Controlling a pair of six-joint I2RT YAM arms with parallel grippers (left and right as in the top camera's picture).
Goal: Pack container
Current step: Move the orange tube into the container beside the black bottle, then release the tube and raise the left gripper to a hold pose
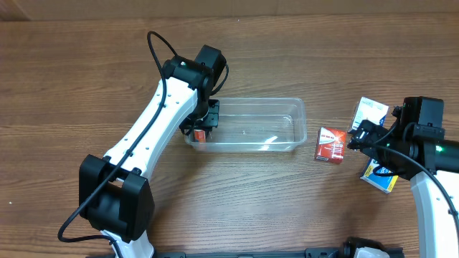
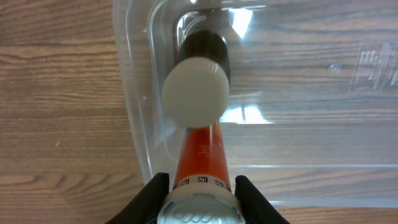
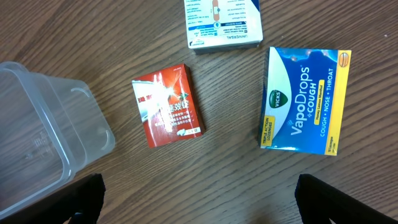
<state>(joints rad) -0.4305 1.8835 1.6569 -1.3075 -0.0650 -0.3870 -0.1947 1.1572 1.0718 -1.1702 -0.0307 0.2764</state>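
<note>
While the left gripper (image 2: 200, 198) clamped a white-capped orange tube (image 2: 200, 149) over one end of the clear plastic rectangular tub (image 1: 301, 107), the right gripper (image 3: 214, 202) hung, jaws spread, above a red cardboard box (image 3: 168, 106) nearby.

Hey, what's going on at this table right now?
Two robot arms are packing a clear container. The left tool grips an orange tube with a white cap, pointing it bottom-first into one end of the container; it has not let go yet. The container already holds a dark tube with a white cap. The right tool hangs open, holding nothing, above a red box, a white box and a blue VapoDrops box that lie outside the container.
</note>
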